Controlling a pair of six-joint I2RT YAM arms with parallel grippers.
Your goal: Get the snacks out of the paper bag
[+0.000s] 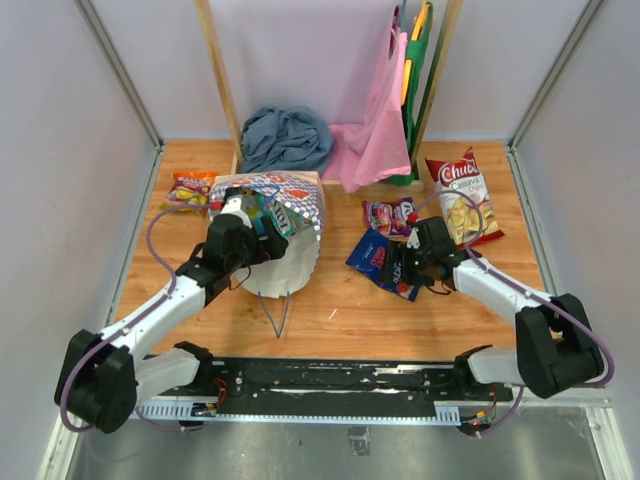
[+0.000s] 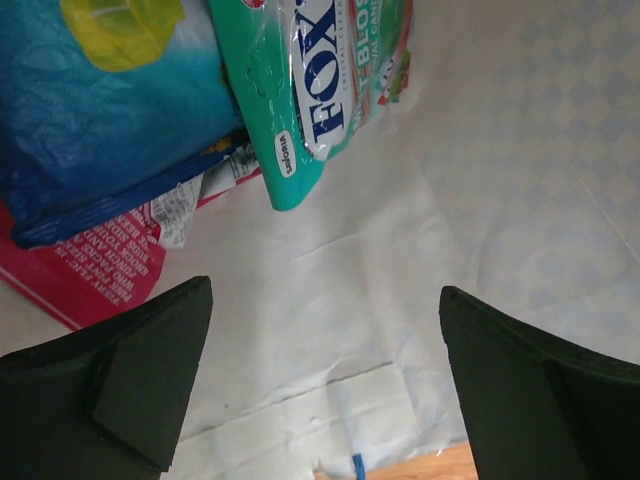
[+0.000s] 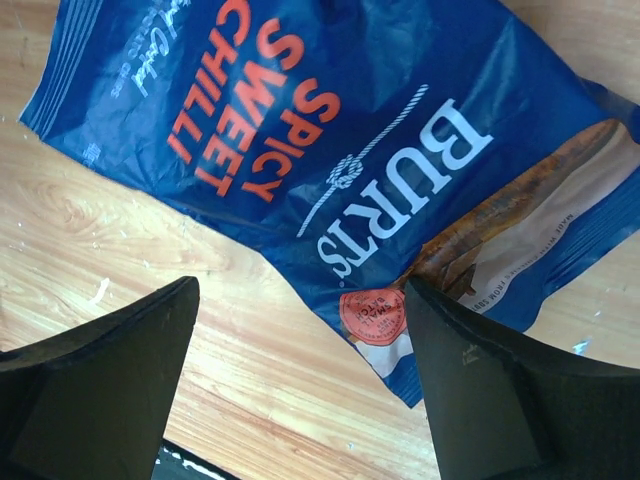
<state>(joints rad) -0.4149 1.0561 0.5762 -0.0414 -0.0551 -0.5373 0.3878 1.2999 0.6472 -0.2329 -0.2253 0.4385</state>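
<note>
left gripper [image 2: 322, 300] is nearer: jaws spread wide, nothing between them, at the mouth of the paper bag [image 2: 470, 200]. green fox's packet [image 2: 320, 90] lies just ahead, slightly left, its long axis running away from the fingers. right gripper [image 3: 300, 295] hangs open over the blue burts bag [image 3: 300, 120], which is flat on the table [image 3: 120, 230], outside the paper bag. i'd reach with the left.

We see two arms, the left arm [image 1: 150, 315] and the right arm [image 1: 495, 288], each with white links and black joints. A thin purple cable [image 1: 149, 240] loops along each one. The fingers [image 2: 140, 390] are black wedges.
</note>
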